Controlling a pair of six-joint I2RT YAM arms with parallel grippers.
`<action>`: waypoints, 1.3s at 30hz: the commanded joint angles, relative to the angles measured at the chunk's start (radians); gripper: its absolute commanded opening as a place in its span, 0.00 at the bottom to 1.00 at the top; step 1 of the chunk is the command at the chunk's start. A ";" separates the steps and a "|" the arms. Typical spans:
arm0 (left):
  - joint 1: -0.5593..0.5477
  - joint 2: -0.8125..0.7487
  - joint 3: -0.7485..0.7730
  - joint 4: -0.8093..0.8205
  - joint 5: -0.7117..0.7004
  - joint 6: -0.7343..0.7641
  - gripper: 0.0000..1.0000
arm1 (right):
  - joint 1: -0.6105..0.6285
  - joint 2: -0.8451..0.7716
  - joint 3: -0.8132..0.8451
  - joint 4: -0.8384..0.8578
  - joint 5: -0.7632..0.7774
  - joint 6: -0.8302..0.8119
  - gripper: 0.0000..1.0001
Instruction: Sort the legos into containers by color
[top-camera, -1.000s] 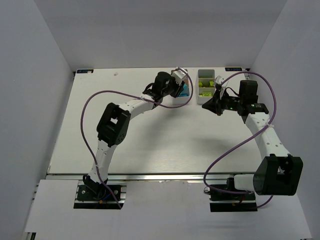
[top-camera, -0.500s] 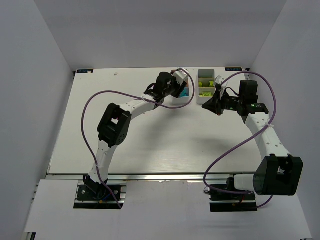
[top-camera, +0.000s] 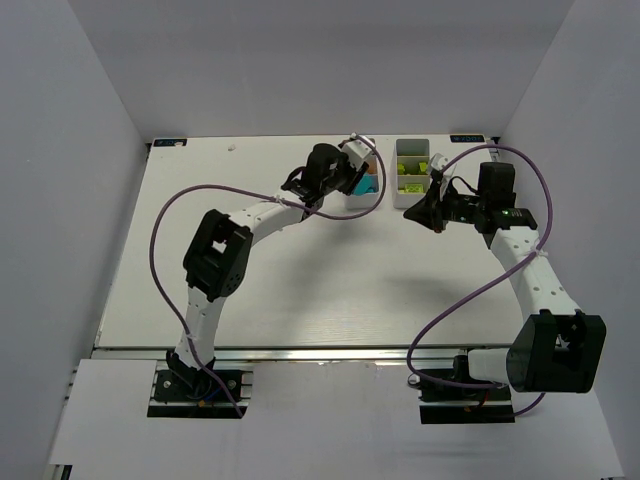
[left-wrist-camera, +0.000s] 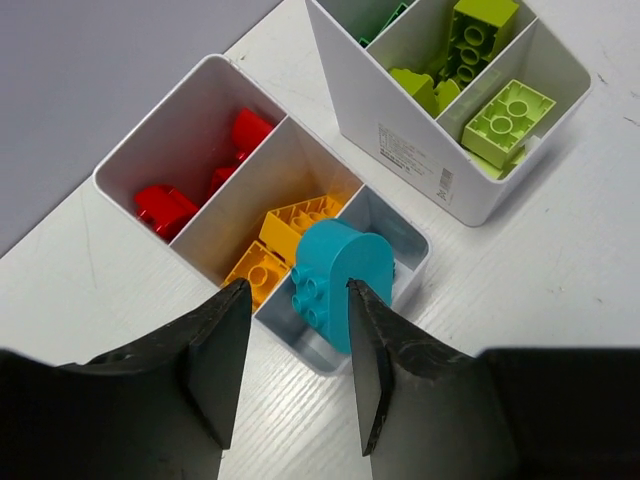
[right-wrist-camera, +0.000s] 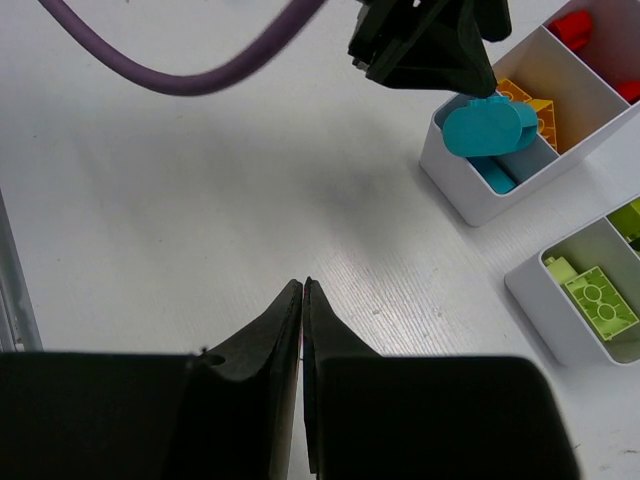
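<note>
In the top external view, the left gripper (top-camera: 365, 178) is seen over the near end of the left bin (top-camera: 355, 205); the right gripper (top-camera: 410, 211) is held just beside the right bin (top-camera: 398, 165); either bin could be shoved along the table (top-camera: 300, 280) by a sideways swing; no writing can be read here.

In the left wrist view, the cyan brick (left-wrist-camera: 335, 275) is found over the end compartment of the left bin, overlapping the divider towards the orange bricks (left-wrist-camera: 285, 235); the fingers (left-wrist-camera: 215, 360) are parted, with a gap on one side of the brick, yet whether it is pinched cannot be told; it could be tipped in with the orange, or left perched above the rim. A small printed label (left-wrist-camera: 415, 150) is carried on the right bin's wall; its text is too small to be read.

In the right wrist view, the right gripper's jaws are pressed together on nothing above bare table; the cyan brick is seen just under the left gripper's tips; the purple cable (right-wrist-camera: 200, 75) might be snagged.
</note>
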 joint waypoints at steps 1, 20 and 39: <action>-0.006 -0.143 -0.054 0.010 -0.019 0.000 0.55 | -0.001 -0.023 -0.007 0.021 -0.023 0.010 0.08; 0.261 -0.894 -0.620 -0.344 -0.206 -0.614 0.83 | 0.145 0.520 0.491 0.178 0.299 0.453 0.44; 0.273 -1.251 -0.855 -0.529 -0.376 -0.769 0.85 | 0.294 0.655 0.636 0.084 0.850 1.009 0.72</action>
